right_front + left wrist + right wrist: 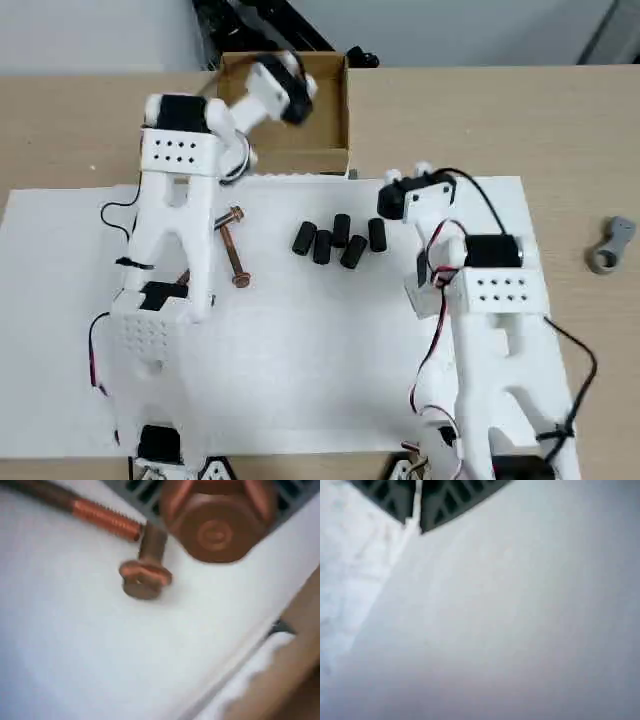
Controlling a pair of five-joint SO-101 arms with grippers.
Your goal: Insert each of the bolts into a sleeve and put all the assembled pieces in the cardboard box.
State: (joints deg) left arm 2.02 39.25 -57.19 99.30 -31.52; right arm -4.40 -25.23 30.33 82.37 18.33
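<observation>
In the left wrist view a copper bolt (215, 527) shows head-on, close up, between the dark fingers of my left gripper (215, 492), which is shut on it. Below it two more bolts lie on the white sheet (75, 645): one with its flanged head (145, 577) towards me and one threaded shaft (102, 521). From above, these bolts (236, 245) lie beside the left arm, whose wrist (272, 90) is at the cardboard box (345, 110). Several black sleeves (340, 240) lie mid-sheet. My right gripper (416, 515) is shut and holds nothing, just right of the sleeves (405, 192).
The white sheet's far edge (300, 176) runs right under the box. A grey plastic part (611, 245) lies on the bare wooden table at the far right. Cables hang along both arms.
</observation>
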